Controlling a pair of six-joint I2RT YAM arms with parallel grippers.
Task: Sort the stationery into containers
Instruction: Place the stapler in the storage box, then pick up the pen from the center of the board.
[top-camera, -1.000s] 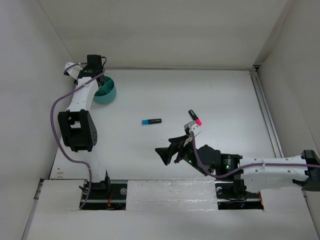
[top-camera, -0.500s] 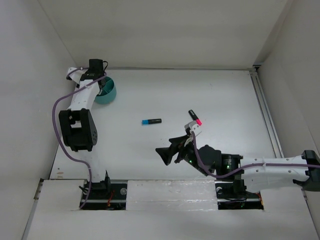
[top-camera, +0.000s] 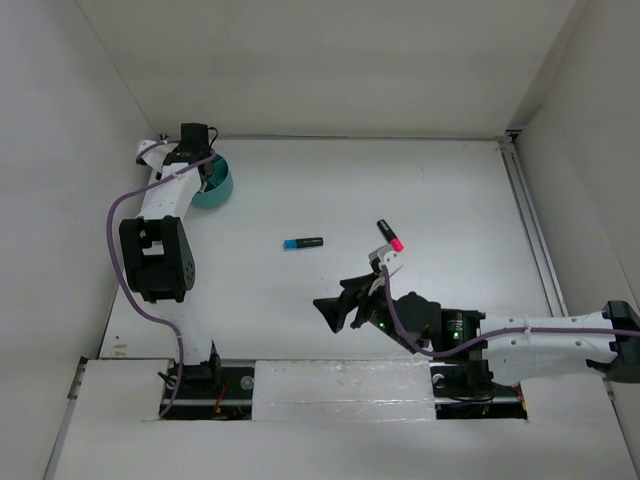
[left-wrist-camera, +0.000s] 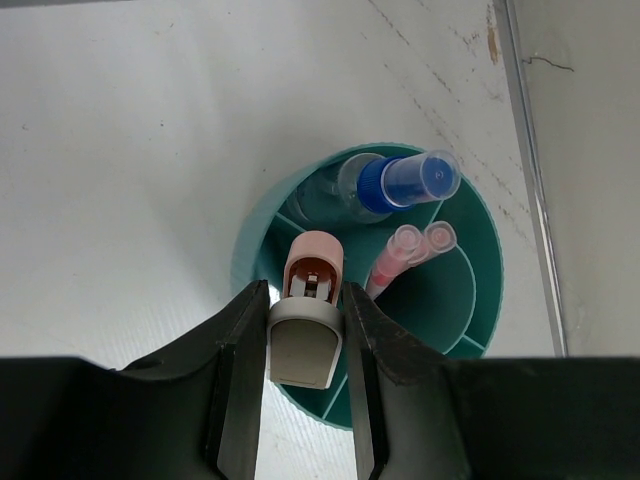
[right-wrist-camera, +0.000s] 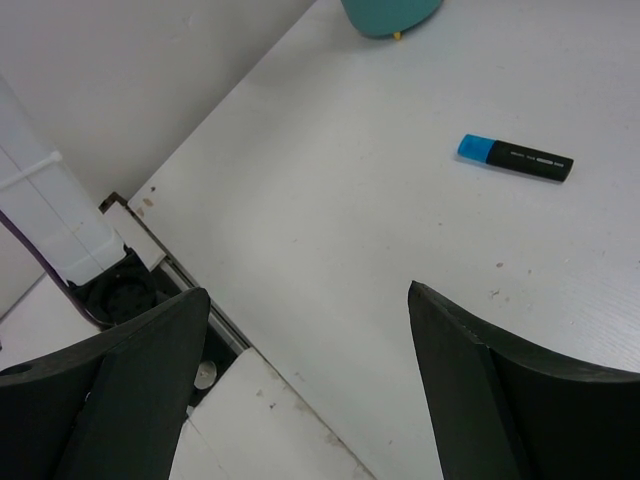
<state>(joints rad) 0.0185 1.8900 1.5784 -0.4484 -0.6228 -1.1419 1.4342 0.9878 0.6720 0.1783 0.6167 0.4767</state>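
Left gripper (left-wrist-camera: 303, 300) clamped on eraser (left-wrist-camera: 306, 330), over tub (left-wrist-camera: 472, 290) at far-left of table (top-camera: 440, 190). Bottle (left-wrist-camera: 395, 185), two pens (left-wrist-camera: 405, 255) in tub. Right gripper (right-wrist-camera: 305, 330) wide open, empty. Left to do: eraser drop, blue marker (top-camera: 302, 242), pink marker (top-camera: 389, 235), both mid-table.

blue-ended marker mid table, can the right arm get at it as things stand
Probably yes. The right claw is open and empty, and the blue-ended marker lies alone on the table ahead of it in the right wrist view, with nothing in between.
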